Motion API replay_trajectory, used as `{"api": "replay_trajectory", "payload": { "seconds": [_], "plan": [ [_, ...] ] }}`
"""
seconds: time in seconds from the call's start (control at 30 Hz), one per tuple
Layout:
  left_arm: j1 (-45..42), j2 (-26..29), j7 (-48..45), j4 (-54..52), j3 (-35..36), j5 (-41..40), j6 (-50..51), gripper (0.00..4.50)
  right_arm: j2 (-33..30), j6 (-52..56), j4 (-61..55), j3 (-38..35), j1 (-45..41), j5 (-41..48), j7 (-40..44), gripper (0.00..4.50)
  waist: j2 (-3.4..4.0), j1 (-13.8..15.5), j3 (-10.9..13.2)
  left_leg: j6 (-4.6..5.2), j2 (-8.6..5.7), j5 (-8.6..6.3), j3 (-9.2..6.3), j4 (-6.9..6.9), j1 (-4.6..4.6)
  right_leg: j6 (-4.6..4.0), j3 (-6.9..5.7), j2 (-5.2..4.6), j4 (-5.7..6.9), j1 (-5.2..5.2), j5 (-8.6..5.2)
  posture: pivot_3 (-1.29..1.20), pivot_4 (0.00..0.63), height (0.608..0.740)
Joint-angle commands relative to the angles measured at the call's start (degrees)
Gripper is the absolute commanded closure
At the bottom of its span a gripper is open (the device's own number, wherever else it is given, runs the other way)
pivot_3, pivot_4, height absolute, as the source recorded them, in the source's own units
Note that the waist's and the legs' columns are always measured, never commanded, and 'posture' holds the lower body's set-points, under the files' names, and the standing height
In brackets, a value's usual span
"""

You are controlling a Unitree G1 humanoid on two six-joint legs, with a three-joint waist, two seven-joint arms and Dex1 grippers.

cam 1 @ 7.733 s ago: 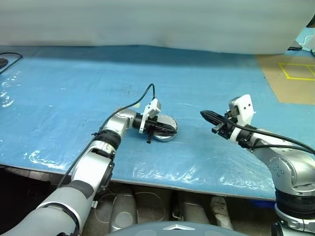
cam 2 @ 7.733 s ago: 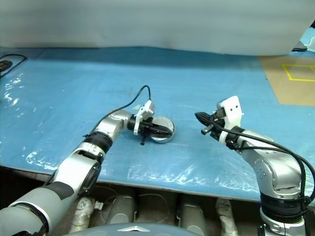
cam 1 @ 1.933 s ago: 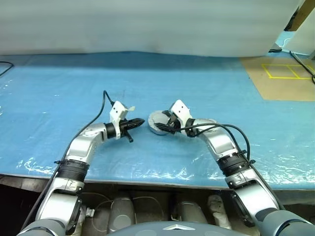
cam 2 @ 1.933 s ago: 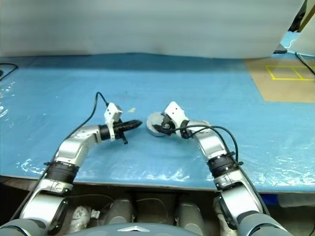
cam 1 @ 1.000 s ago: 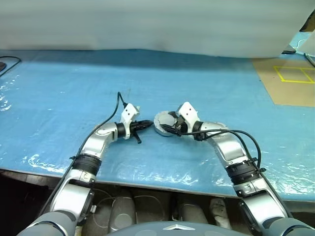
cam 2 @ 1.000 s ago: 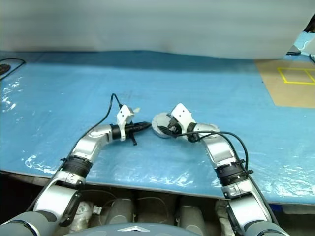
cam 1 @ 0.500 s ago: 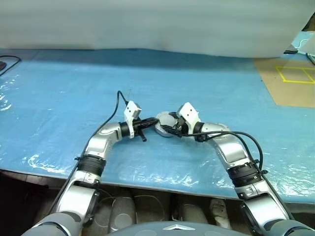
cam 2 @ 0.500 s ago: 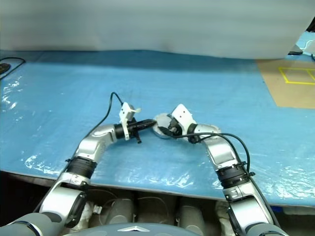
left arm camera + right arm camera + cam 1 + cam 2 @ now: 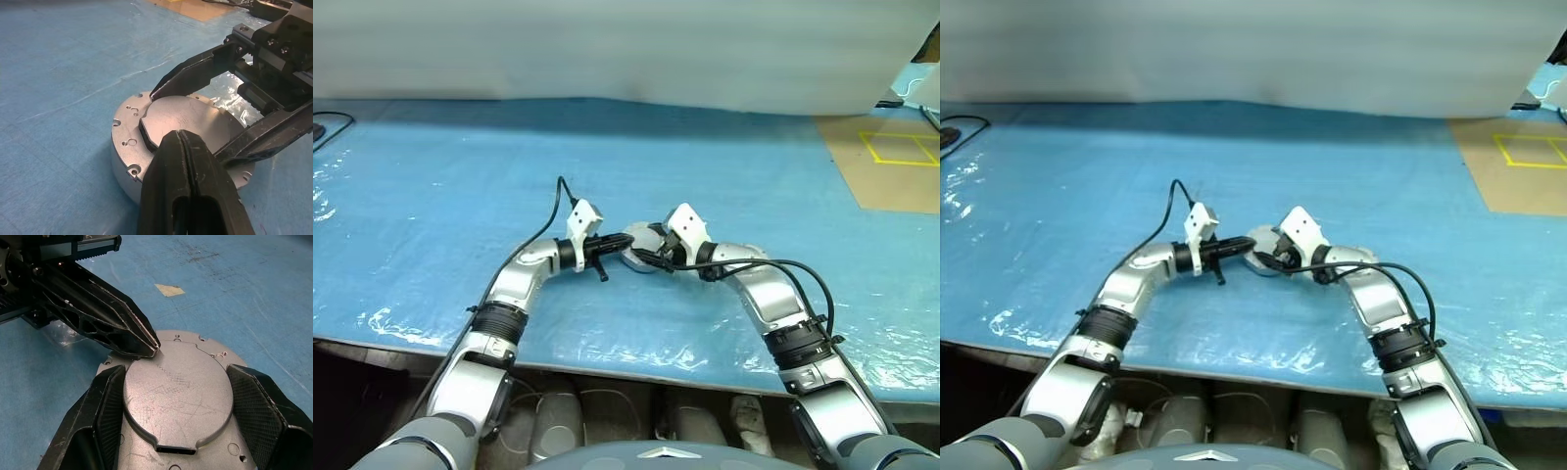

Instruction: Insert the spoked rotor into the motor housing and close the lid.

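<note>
1. Lid (image 9: 178, 391) lies smooth face up, its raised centre circle showing, capping a round grey assembly near the middle of the blue table cover (image 9: 431, 176).
2. Seen from the head camera, that assembly (image 9: 641, 248) sits between the two arms, with the left arm reaching in from about 8 o'clock and the right arm from about 4 o'clock.
3. Left gripper (image 9: 155, 348) has its two black fingers pressed together into one pointed tip, with nothing between them.
4. That tip rests at the edge of the raised circle, at about 10 o'clock on the lid in the right wrist view; whether it actually touches the metal cannot be told.
5. Right gripper (image 9: 178, 387) is spread wide, one finger (image 9: 105, 406) on each side of the raised circle, straddling it close to its edge.
6. Small screw holes (image 9: 132, 142) dot the lid's outer rim.
7. A small tan scrap (image 9: 169, 290) lies on the cover, beyond the assembly at about 12 o'clock in the right wrist view.
</note>
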Motion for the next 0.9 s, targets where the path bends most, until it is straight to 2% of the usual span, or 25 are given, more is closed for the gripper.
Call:
{"api": "replay_trajectory", "payload": {
  "seconds": [0.03, 0.57, 0.67, 0.73, 0.9],
  "plan": [
    [1.36, 1.56, -0.10, 0.14, 0.26, 0.48, 0.31, 4.50, -1.21, 4.17, 4.97, 1.95, 3.47, -2.42, -0.59, 1.58, -0.01, -0.02, -0.06, 0.00, 0.00, 0.00, 0.00, -0.01, 0.00, 0.00, 0.00, 0.00, 0.00, 0.00, 0.00, 0.00, 0.150, 0.740],
    [0.56, 1.23, 0.05, 1.22, -0.77, 1.93, -0.13, 4.50, -1.75, 2.35, 3.89, 1.84, 4.04, -1.38, 1.18, 1.58, -0.11, -0.03, -0.21, 0.00, -0.01, 0.00, -0.01, -0.15, 0.00, 0.01, 0.00, 0.00, -0.14, 0.00, 0.00, 0.00, 0.150, 0.740],
    [0.37, 1.46, 0.09, 0.99, -0.53, 1.81, 0.09, 4.50, -0.89, 1.97, 3.73, 1.11, 3.11, -1.67, -0.21, 0.50, -0.15, -0.02, -0.24, 0.00, -0.02, 0.00, -0.01, -0.20, -0.03, 0.02, 0.00, 0.00, -0.19, 0.00, -0.01, 0.00, 0.150, 0.740],
    [0.29, 1.58, -0.06, 1.02, -0.56, 1.89, -0.05, 4.50, -0.65, 2.60, 3.96, 1.23, 1.91, -2.98, -1.84, 0.03, -0.15, -0.06, -0.24, 0.00, -0.02, 0.00, -0.01, -0.26, -0.03, 0.02, 0.00, 0.00, -0.20, -0.03, -0.01, 0.00, 0.150, 0.740],
    [0.54, 1.86, -0.45, 0.91, -0.65, 1.99, 0.21, 4.50, -3.17, 0.21, 0.50, 2.77, -0.12, -5.17, -0.93, 0.03, -0.13, -0.18, -0.24, 0.00, -0.01, 0.00, 0.05, -0.37, -0.05, 0.01, -0.01, 0.03, -0.19, -0.13, -0.01, 0.00, 0.150, 0.740]
  ]
}}
